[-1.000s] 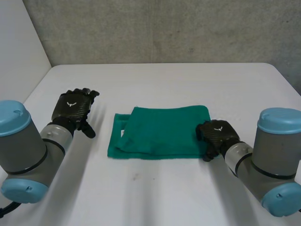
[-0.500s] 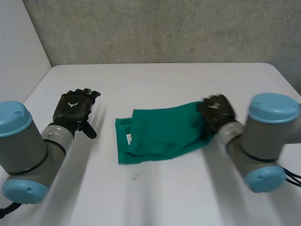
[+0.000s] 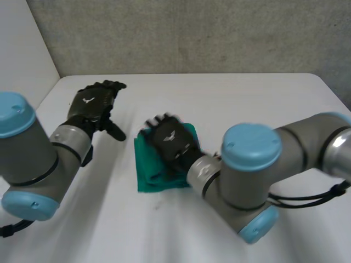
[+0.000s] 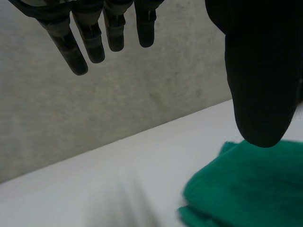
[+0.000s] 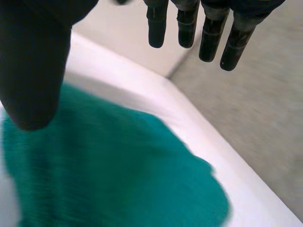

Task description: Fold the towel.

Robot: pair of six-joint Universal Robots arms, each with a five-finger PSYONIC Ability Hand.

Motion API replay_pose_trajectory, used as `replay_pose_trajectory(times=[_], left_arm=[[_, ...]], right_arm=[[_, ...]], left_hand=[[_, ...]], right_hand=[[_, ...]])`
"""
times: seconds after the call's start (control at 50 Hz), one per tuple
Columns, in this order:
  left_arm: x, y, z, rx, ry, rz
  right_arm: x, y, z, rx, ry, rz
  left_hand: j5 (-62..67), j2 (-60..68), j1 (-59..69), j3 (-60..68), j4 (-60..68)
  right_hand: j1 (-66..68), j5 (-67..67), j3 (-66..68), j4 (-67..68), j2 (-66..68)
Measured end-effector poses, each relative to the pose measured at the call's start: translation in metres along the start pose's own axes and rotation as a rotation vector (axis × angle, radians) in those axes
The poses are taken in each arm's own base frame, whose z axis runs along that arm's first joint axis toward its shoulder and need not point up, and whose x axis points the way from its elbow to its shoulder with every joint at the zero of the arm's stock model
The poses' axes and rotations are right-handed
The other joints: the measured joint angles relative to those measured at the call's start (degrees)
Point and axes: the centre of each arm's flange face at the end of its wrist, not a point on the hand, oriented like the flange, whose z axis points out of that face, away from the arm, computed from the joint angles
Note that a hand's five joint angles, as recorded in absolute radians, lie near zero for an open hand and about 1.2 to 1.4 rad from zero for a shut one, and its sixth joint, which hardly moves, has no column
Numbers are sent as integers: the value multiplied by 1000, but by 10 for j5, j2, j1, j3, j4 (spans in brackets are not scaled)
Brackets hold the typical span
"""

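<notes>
The green towel point(image 3: 147, 176) lies folded into a narrow bundle near the middle of the white table point(image 3: 247, 98). My right hand point(image 3: 171, 140) hovers over the towel's top layer, its arm reaching across from the right. In the right wrist view its fingers point(image 5: 187, 23) are straight and spread from the thumb, with the towel point(image 5: 118, 175) below the palm and nothing pinched. My left hand point(image 3: 91, 106) is off the towel's left side, raised and apart from it. Its fingers point(image 4: 90, 42) are straight, and the towel point(image 4: 246, 189) lies beyond its thumb.
A grey wall point(image 3: 192, 33) runs along the table's far edge, and a pale wall point(image 3: 22, 66) stands at the left. My right arm's elbow point(image 3: 249, 186) sits low over the table in front of the towel.
My right hand swept leftward with the towel's right edge, laid it over the left part and let go. My left hand lifted slightly away from the front.
</notes>
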Motion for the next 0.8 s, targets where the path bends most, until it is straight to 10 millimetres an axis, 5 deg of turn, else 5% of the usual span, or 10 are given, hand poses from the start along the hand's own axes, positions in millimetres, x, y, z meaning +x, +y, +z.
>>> replay_pose_trajectory(times=[0.1,0.24,0.44,0.56,0.7,0.8], left_arm=[[31,6,7,-84,78,-73],[53,31,15,-204,110,-152],[51,76,21,-323,-7,-135],[39,95,13,-387,-101,35],[35,95,3,-414,-104,166],[45,79,-3,-370,-65,170]], right_arm=[[54,-3,-4,-14,180,216],[79,9,-3,-97,217,363],[70,48,13,-275,162,411],[65,60,16,-334,141,399],[67,58,12,-369,136,322],[75,41,7,-348,169,284]], left_hand=[[0,0,0,0,0],[0,0,0,0,0],[0,0,0,0,0],[0,0,0,0,0],[-1,0,0,0,0],[-1,0,0,0,0]], right_hand=[[0,0,0,0,0],[0,0,0,0,0],[0,0,0,0,0],[0,0,0,0,0],[0,-4,-1,0,0],[0,-4,0,0,0]])
